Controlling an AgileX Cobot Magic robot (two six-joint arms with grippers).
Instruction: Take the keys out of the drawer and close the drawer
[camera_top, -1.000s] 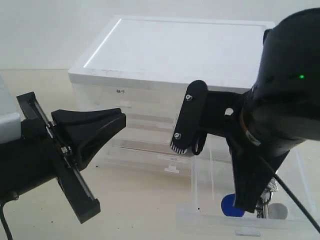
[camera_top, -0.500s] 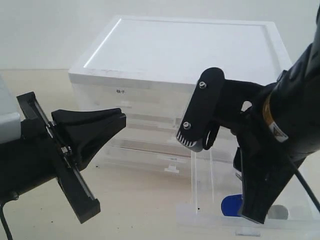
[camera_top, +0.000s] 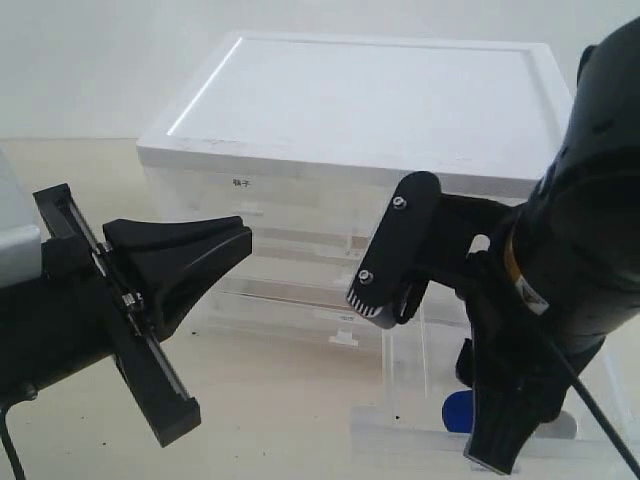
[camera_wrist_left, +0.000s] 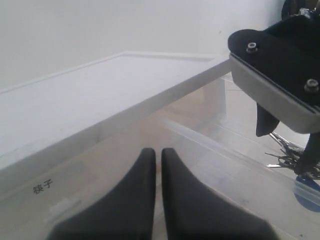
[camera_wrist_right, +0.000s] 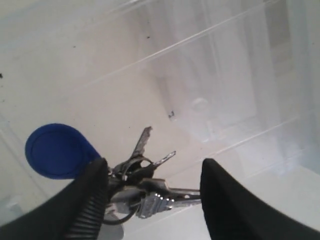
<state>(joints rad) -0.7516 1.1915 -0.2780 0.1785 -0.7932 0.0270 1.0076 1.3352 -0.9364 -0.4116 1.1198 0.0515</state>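
**Item: key bunch in opened drawer, right claw set over it**

Keys (camera_wrist_right: 145, 187): silver bunch on a ring, lying on the floor of the drawer (camera_top: 420, 438). Its round blue tag (camera_wrist_right: 56, 150) lay outside one finger.

Drawer: translucent, pulled out onto the counter (camera_top: 280, 400), at 5 o'clock from the white-topped cabinet (camera_top: 350, 100) in the exterior view.

Right claw (camera_wrist_right: 154, 165): lowered into the drawer with its jaws half open. The bunch lay between the two fingers, close against the ribbed finger (camera_wrist_right: 92, 200). No clamp on it could be seen. In the exterior view the tag showed at 11 o'clock from the lower fingertip.

Left claw (camera_wrist_left: 156, 152): fingers drawn together with only a sliver of gap, holding nothing. It hung above the counter at 8 o'clock from the cabinet, well apart from the drawer.
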